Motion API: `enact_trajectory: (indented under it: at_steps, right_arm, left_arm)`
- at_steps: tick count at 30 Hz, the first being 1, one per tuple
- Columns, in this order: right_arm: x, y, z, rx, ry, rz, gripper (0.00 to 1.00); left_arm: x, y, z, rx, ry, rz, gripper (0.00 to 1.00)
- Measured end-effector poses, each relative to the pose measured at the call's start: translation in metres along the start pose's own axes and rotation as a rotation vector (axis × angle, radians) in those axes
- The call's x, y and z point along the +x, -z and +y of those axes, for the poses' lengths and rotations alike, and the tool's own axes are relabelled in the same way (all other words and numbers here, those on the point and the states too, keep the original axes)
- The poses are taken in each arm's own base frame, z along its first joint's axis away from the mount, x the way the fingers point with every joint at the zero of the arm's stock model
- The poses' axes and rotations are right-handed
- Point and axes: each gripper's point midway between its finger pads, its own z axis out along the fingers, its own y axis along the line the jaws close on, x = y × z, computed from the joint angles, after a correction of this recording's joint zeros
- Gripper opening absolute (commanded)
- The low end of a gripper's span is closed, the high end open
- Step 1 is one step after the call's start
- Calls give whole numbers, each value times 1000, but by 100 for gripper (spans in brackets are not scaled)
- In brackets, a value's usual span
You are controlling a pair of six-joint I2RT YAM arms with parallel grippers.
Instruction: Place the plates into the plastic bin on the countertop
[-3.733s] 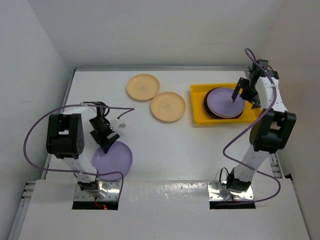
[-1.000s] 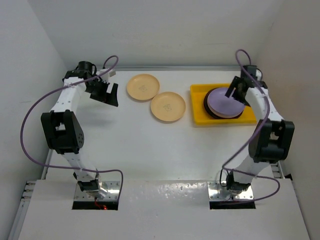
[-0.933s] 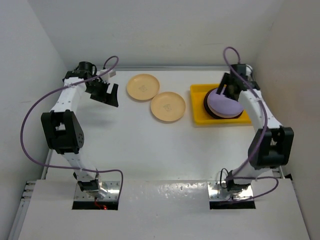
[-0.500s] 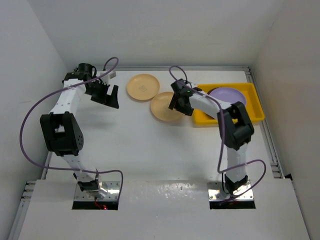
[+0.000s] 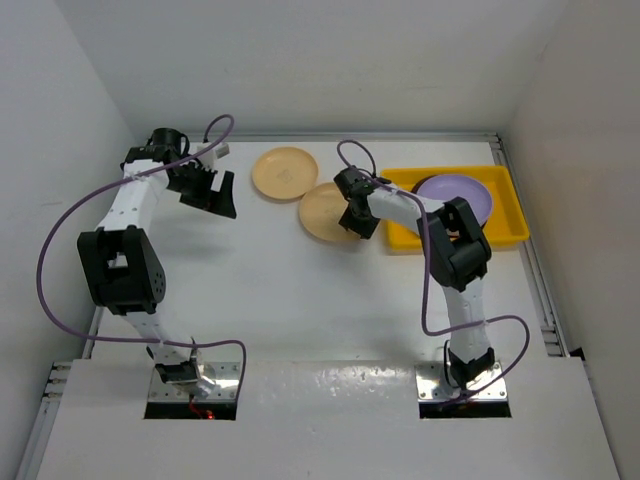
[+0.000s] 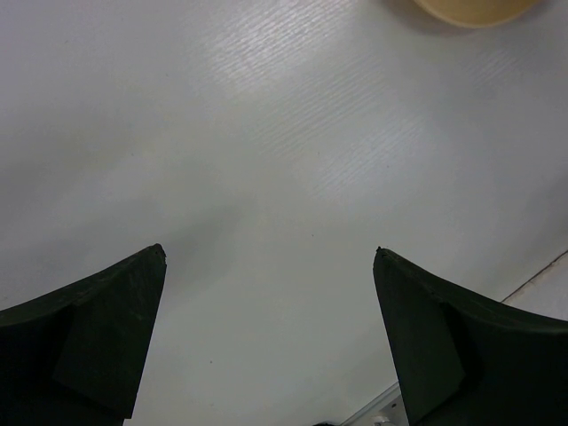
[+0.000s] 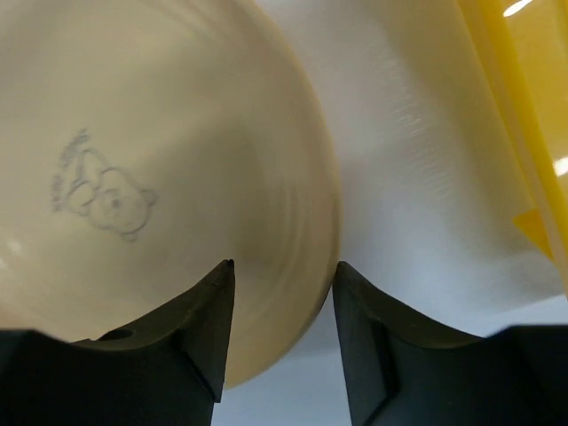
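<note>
While the left pincer (image 6: pixel 269 251) gapes wide, the right pincer (image 7: pixel 282 264) straddles the rim of an orange plate (image 7: pixel 133 177), seemingly unclamped.

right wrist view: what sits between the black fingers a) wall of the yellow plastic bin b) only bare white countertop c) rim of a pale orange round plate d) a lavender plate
c: the right gripper straddles the rim of the pale orange round plate; the yellow plastic bin lies aside.

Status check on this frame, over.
Left gripper wide open over countertop. Right gripper straddles near orange plate rim, not clamped. Yellow bin close by, lavender plate on top; nothing between.
</note>
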Motion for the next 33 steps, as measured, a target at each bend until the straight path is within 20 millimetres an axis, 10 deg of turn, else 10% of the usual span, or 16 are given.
enact_trajectory:
  at_steps: [4, 8, 14, 21, 23, 26, 29, 33]
  right_arm:
    - [-5, -13, 0, 16, -32, 10, 33]
    - [-13, -15, -1, 14, -51, -10, 0]
    - [-19, -2, 5, -17, 34, -58, 0]
    - [-7, 75, 5, -260, 400, -129, 0]
    - [-35, 99, -3, -314, 380, -159, 0]
    - [-115, 114, -42, -306, 212, -274, 0]
    - [-188, 119, -122, -206, -1, -391, 0]
    - [-233, 117, -228, -24, -213, -455, 0]
  left_arm:
    - [0, 0, 0, 2, 0, -1, 100]
    - [0, 0, -1, 7, 0, -3, 100]
    - [-1, 0, -2, 16, 1, -7, 100]
    - [-1, 0, -2, 16, 2, -7, 100]
    - [-1, 0, -2, 14, 3, -8, 100]
    - [-1, 1, -1, 13, 4, -9, 100]
    - [-1, 1, 0, 12, 4, -9, 100]
    - [0, 2, 2, 7, 7, -11, 100]
